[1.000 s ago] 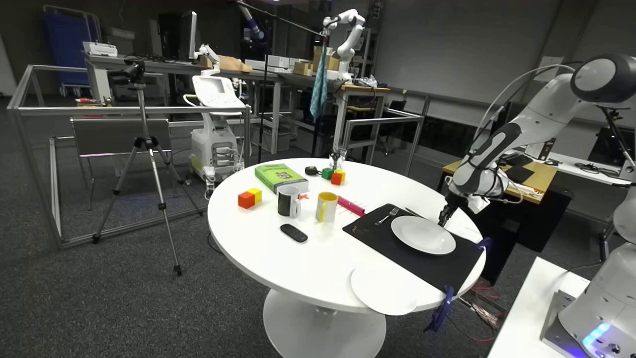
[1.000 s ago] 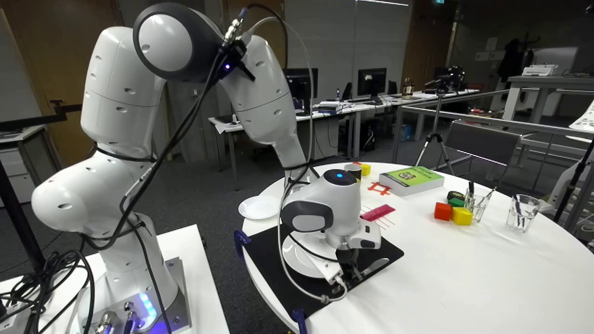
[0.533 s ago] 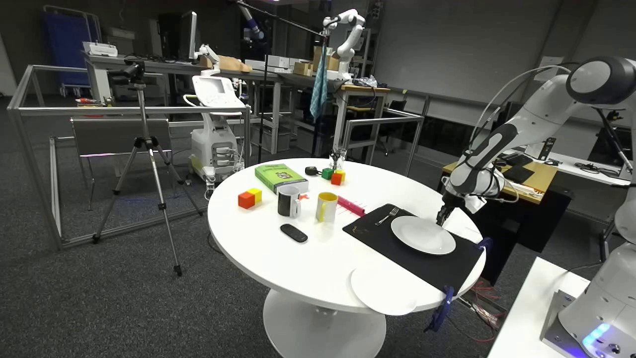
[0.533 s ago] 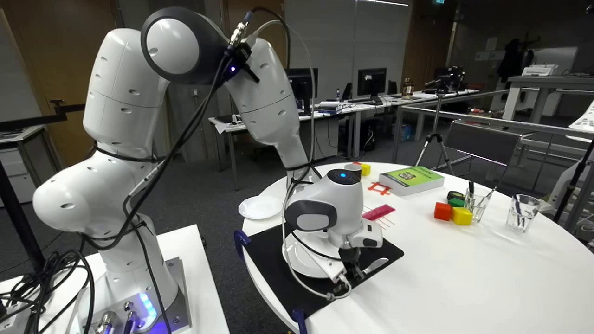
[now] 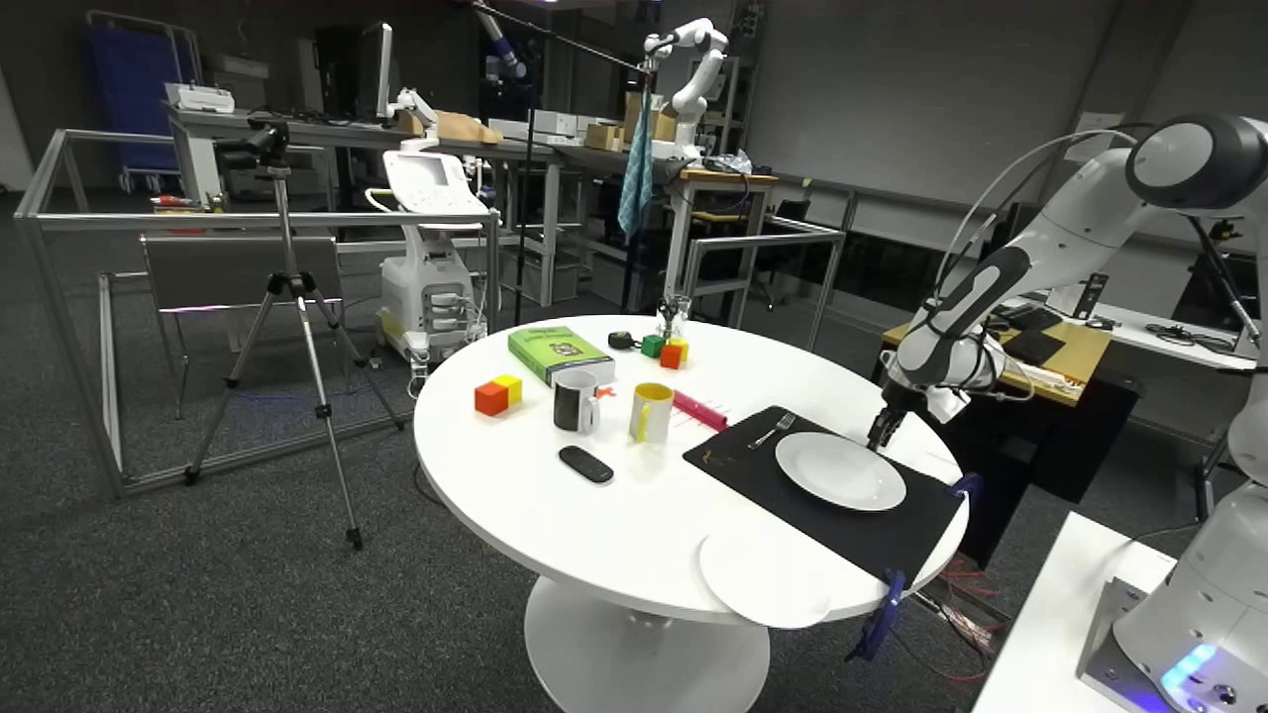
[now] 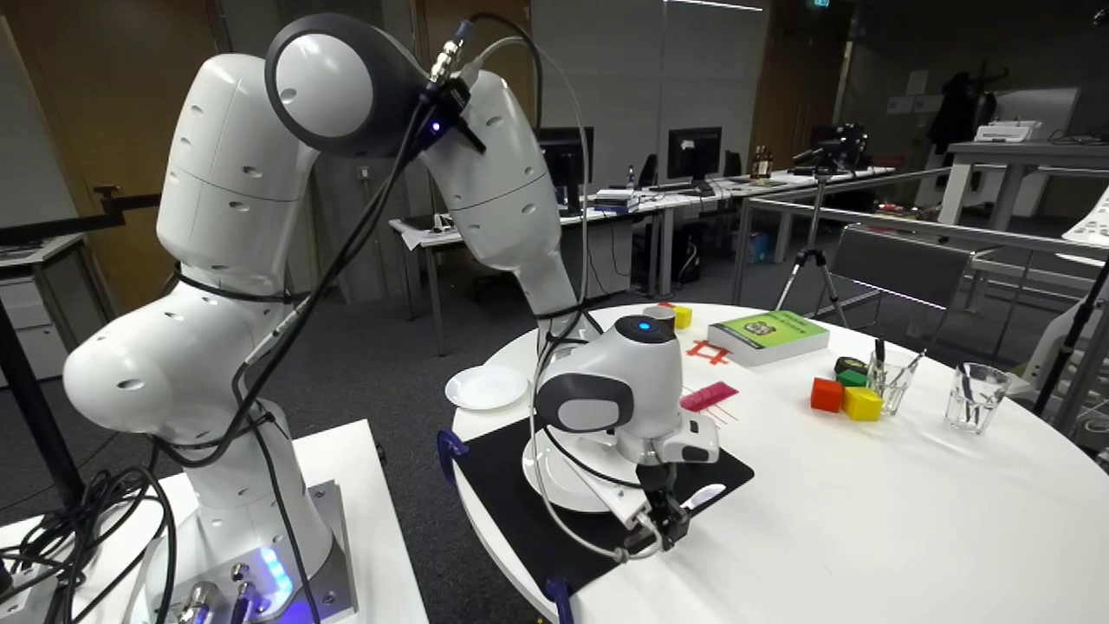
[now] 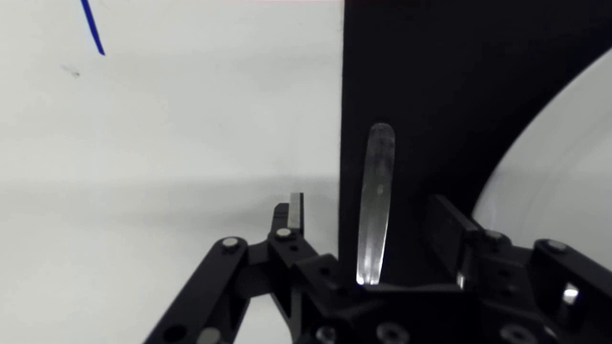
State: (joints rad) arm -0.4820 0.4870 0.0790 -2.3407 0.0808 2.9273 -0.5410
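Note:
My gripper stands open over the edge of the black placemat. Between the spread jaws lies a silver knife, flat on the mat, with a gap on either side. One finger is over the white tabletop; the opposite finger is over the mat, close by the rim of the white plate. Whether that finger touches the plate I cannot tell. Both exterior views show the gripper low beside the plate. A fork lies across the plate from it.
On the round table are a smaller white plate, two mugs, a dark oblong object, a green book, a pink strip, colored blocks and glasses. Blue clamps grip the edge.
The jaws have spread wider in the last half second. The plate has slid slightly away from the gripper. Earlier, the arm shifted a little toward the plate.

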